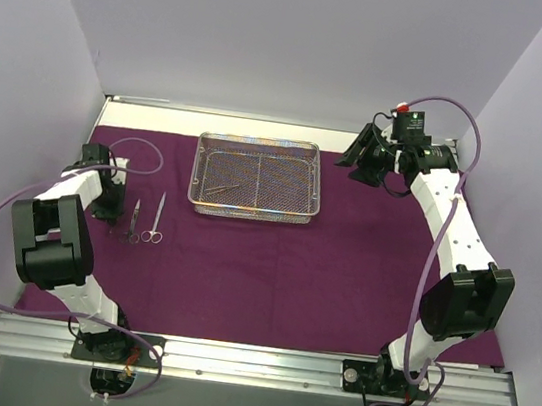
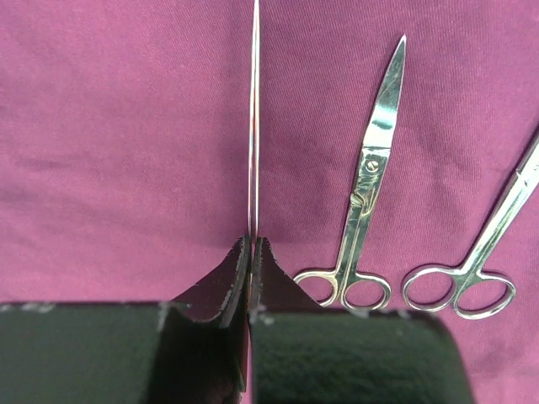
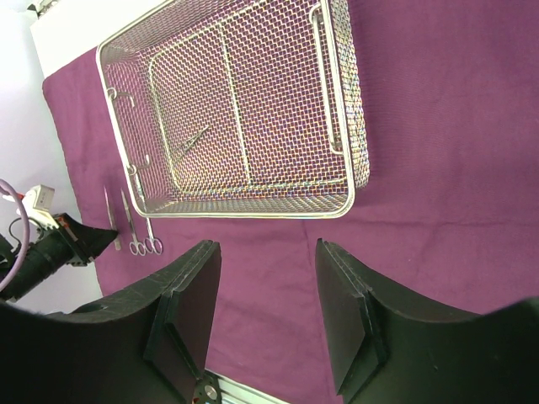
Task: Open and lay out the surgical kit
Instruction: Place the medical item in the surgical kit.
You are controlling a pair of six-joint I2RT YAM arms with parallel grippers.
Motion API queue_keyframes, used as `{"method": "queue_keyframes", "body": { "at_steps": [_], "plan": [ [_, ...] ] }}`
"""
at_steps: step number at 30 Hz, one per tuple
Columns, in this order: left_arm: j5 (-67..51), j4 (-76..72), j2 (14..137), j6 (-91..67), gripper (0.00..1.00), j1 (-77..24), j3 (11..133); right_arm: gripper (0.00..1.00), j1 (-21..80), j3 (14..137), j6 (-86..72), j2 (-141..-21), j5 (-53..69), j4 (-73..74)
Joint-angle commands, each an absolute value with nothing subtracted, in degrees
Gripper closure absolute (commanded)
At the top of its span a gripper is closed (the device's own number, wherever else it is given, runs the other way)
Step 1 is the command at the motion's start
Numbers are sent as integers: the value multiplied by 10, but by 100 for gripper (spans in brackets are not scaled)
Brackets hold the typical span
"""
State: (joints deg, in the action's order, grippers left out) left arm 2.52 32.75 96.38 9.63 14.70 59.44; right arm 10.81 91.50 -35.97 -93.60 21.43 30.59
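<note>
The dark purple cloth (image 1: pixel 343 264) lies spread flat over the table. The silver wire-mesh tray (image 1: pixel 252 210) stands on it at the back centre, with one slim instrument (image 1: pixel 220 189) inside. Two scissors (image 1: pixel 134 221) (image 1: pixel 156 219) lie side by side on the cloth at the left. My left gripper (image 1: pixel 107 202) is just left of them, low over the cloth. In the left wrist view it (image 2: pixel 253 252) is shut on a thin metal instrument (image 2: pixel 254 126) seen edge-on, beside the scissors (image 2: pixel 368 194). My right gripper (image 1: pixel 378 163) hangs open and empty at the back right, above the cloth (image 3: pixel 421 126).
White walls close in the left, back and right. A metal rail (image 1: pixel 249 362) runs along the near edge and carries both arm bases. The tray (image 3: pixel 337 202) lies ahead of the right fingers (image 3: pixel 189 311).
</note>
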Motion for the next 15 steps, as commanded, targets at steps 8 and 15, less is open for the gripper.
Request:
{"method": "queue_keyframes", "body": {
  "at_steps": [8, 15],
  "plan": [
    [31, 330, 979, 109, 95, 149, 600, 51, 100, 942, -360, -941, 214, 302],
    [32, 345, 984, 107, 76, 149, 608, 51, 97, 947, -359, -946, 212, 301]
  ]
}}
